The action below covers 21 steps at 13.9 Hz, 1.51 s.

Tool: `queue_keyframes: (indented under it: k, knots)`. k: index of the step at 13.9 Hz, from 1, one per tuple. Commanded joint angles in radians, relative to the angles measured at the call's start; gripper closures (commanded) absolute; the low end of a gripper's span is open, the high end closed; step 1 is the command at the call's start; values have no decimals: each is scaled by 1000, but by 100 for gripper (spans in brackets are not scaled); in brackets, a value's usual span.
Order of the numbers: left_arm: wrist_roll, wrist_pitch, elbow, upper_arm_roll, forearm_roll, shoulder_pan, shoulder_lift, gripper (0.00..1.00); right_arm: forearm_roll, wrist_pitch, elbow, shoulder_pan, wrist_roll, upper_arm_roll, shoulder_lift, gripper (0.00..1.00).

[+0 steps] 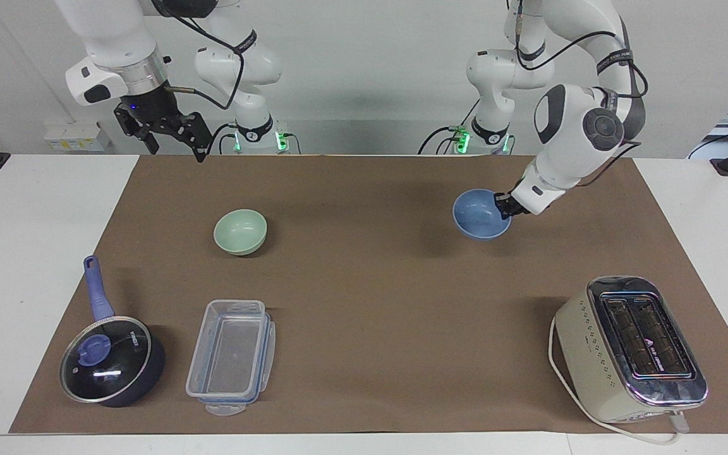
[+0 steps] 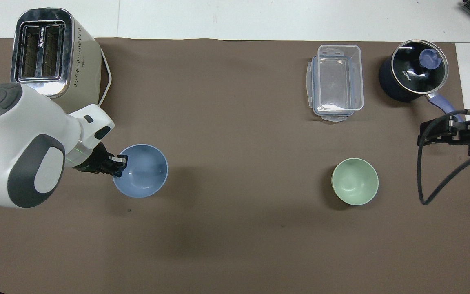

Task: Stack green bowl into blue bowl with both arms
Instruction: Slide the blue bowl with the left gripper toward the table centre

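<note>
My left gripper (image 1: pixel 504 206) is shut on the rim of the blue bowl (image 1: pixel 481 216) and holds it upright in the air over the brown mat, toward the left arm's end. In the overhead view the left gripper (image 2: pixel 117 165) grips the bowl (image 2: pixel 143 171) on the rim toward that end. The green bowl (image 1: pixel 240 232) sits upright on the mat toward the right arm's end, and it also shows in the overhead view (image 2: pixel 355 181). My right gripper (image 1: pixel 176 153) waits open and empty, raised at the right arm's end, apart from the green bowl; it also shows in the overhead view (image 2: pixel 419 134).
A cream toaster (image 1: pixel 629 347) (image 2: pixel 51 57) stands farther from the robots at the left arm's end. A clear plastic container (image 1: pixel 231 357) (image 2: pixel 335 81) and a dark blue lidded saucepan (image 1: pixel 108 360) (image 2: pixel 412 71) lie farther from the robots than the green bowl.
</note>
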State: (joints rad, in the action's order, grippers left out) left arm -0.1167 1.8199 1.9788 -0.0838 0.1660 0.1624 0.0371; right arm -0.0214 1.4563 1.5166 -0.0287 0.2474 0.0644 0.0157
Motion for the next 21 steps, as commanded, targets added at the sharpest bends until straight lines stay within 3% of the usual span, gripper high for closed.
queue_keyframes:
  k: [1, 9, 13, 14, 15, 18, 21]
  knots:
    - [-58, 67, 78, 18, 55, 92, -46, 100, 21, 18, 28, -10, 3, 0, 21, 0]
    - [-293, 373, 268, 18, 98, 359, -31, 100, 20, 16, 28, -31, 0, 0, 21, 0]
    - [-330, 527, 344, 18, 185, 422, 0, 97, 20, 21, 28, -34, 0, 0, 21, 0]
    - [-328, 529, 342, 18, 185, 422, 3, 41, 20, 21, 28, -34, 0, 0, 21, 0]
    - [-325, 524, 336, 19, 185, 421, 3, 0, 20, 21, 28, -34, 0, 0, 21, 0]
    - [-322, 486, 299, 25, 185, 407, -25, 0, 20, 19, 28, -34, 0, 0, 21, 0]
    - [-316, 337, 204, 30, 147, 320, -39, 0, 20, 19, 28, -34, 0, 0, 21, 0]
